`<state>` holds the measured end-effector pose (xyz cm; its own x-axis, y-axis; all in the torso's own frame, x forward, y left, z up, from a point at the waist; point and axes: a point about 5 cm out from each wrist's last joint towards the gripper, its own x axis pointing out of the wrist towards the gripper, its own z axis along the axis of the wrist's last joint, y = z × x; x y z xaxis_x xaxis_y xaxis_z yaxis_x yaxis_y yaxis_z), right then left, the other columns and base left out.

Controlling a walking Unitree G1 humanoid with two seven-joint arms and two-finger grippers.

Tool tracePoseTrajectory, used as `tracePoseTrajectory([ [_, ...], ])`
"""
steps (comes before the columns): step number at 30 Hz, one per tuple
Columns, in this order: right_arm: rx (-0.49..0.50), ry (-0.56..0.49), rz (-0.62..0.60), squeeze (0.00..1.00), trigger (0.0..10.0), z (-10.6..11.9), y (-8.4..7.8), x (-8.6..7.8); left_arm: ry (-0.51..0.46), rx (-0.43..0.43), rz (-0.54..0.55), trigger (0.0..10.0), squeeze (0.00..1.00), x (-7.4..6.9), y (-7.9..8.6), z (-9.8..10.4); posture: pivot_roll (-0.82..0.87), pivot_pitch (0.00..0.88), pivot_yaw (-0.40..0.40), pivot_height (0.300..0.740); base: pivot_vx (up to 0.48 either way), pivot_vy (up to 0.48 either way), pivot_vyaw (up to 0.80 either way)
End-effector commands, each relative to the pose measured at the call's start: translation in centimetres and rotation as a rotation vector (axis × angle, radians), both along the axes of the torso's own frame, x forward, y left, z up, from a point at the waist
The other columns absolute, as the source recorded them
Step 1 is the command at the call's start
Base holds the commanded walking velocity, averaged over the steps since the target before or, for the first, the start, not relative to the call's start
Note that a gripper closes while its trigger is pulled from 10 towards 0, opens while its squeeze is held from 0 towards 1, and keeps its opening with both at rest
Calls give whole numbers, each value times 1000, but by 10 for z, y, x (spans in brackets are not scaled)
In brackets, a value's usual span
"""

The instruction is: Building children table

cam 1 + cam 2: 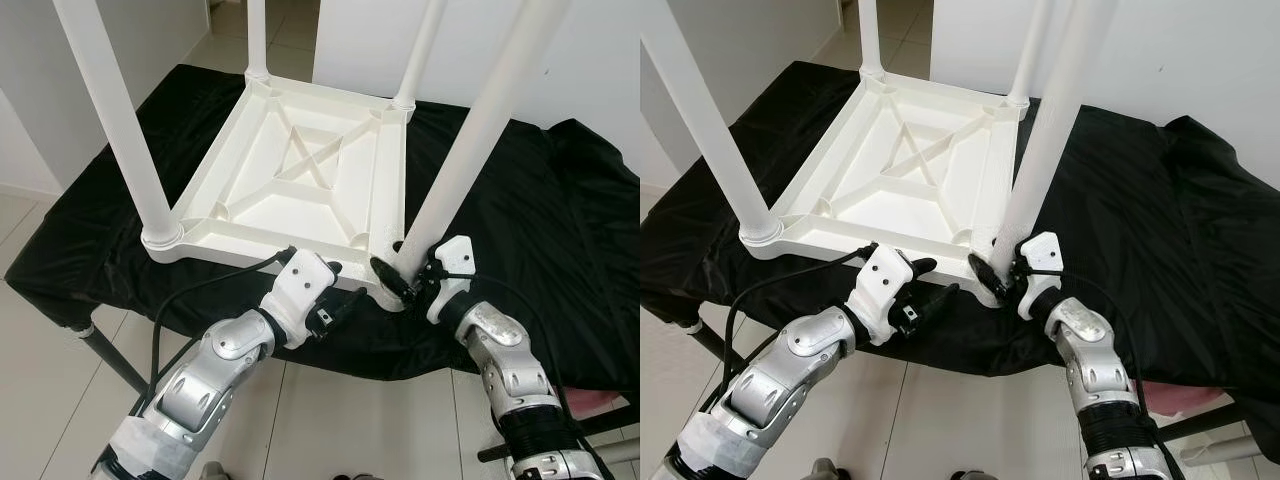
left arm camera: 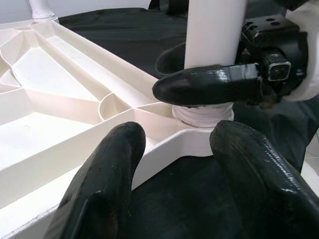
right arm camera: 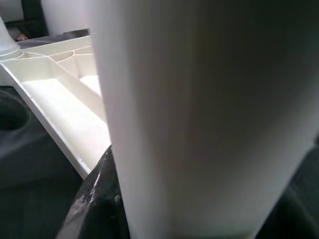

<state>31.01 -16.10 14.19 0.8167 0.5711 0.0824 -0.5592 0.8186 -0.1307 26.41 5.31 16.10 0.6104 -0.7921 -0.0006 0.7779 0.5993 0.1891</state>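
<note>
Table leg [image 1: 470, 140]: right gripper [image 1: 400, 277] fingers clamped round base; left gripper [image 1: 345, 300] fingers spread, empty.

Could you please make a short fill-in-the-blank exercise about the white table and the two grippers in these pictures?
1. The white table lies upside down on a ____ cloth.
2. The number of legs standing up from the table is ____.
3. The right gripper is closed around the near ____ leg.
4. The left gripper is ____, holding nothing.

Missing words: black; four; right; open
</note>
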Motion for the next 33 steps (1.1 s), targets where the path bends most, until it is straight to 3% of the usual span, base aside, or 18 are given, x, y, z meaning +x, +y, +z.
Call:
tracePoseTrajectory([
  [1,-22,44,11,0,0,-9,-1,-1,6,12,-64,10000,0,-5,-2,0,63,107,-87,740,0,0,0],
  [6,-12,67,34,0,0,-12,-3,-2,7,12,-64,10000,0,-5,-3,0,60,105,-84,740,0,0,0],
  [7,-6,66,32,0,10000,-12,-2,-4,8,15,-66,10000,0,-5,-3,-1,60,105,-84,740,0,0,0],
  [18,-10,74,-96,0,10000,-19,2,-11,14,21,-75,10000,0,-5,-2,-2,44,109,-75,740,0,0,0],
  [29,100,140,-353,0,10000,-28,10,-20,19,18,-84,10000,0,-6,-4,-3,37,115,-76,740,0,0,0],
  [32,166,178,-504,0,10000,-35,22,-26,21,14,-82,10000,0,-7,-4,-3,47,115,-83,740,0,0,0],
  [33,166,178,-504,0,10000,-35,22,-26,21,14,-82,10000,0,-7,-4,-3,47,115,-83,740,0,0,0],
])
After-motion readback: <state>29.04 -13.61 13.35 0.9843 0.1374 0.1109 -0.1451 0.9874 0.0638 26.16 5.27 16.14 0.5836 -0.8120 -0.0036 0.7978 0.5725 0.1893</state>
